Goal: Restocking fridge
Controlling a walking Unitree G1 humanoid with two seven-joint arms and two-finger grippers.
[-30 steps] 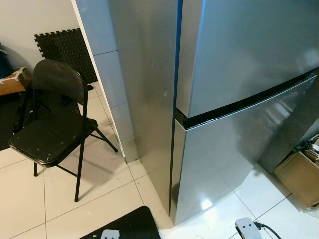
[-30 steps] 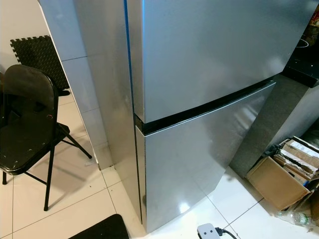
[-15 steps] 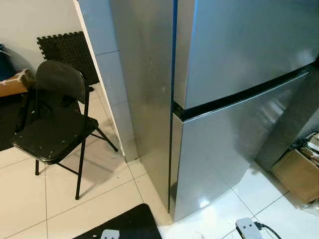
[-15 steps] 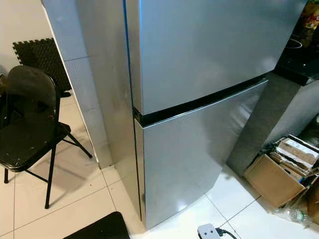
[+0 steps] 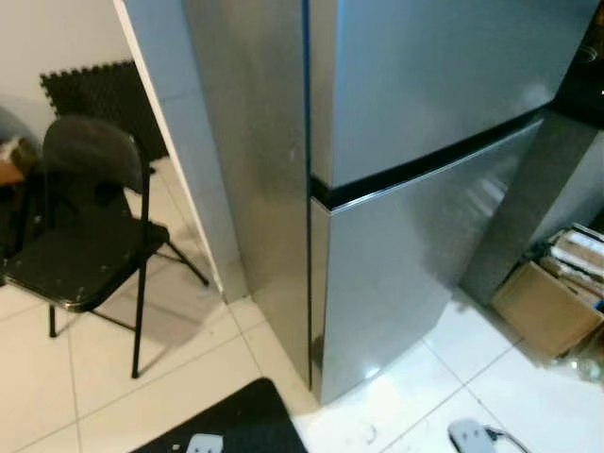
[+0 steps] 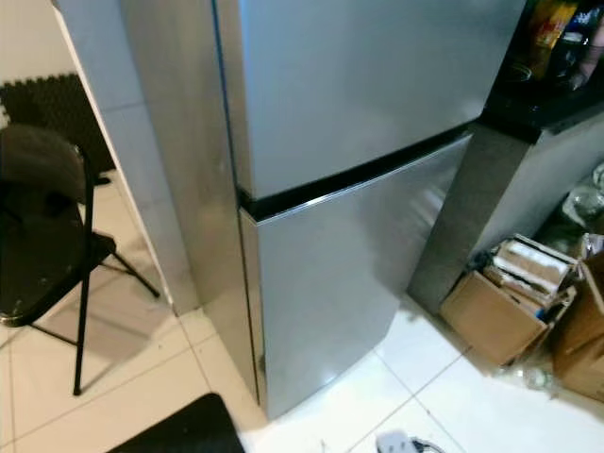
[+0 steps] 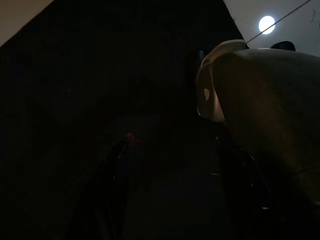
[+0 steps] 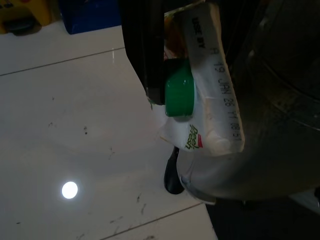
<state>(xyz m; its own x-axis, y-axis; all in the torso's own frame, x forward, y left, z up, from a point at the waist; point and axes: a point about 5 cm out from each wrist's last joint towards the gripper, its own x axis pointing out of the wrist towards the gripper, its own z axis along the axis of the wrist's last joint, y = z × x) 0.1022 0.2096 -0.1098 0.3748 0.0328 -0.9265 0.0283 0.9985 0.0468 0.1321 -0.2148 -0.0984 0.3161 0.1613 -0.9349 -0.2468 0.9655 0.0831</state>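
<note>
From the left eye view, the silver fridge stands dead ahead, both doors shut, the dark seam between upper and lower door running slantwise across its front; a black folding chair sits well to the fridge's left and a cardboard box near its right foot. The right eye view adds a dark counter with bottles just right of the fridge. In the left wrist view it is very dark: the left gripper hangs low, its two fingers spread apart with nothing between them. The right wrist view has the right gripper clamped on a carton with a green cap, held over white floor tiles. The free left arm looks the likelier door-opener.
</note>
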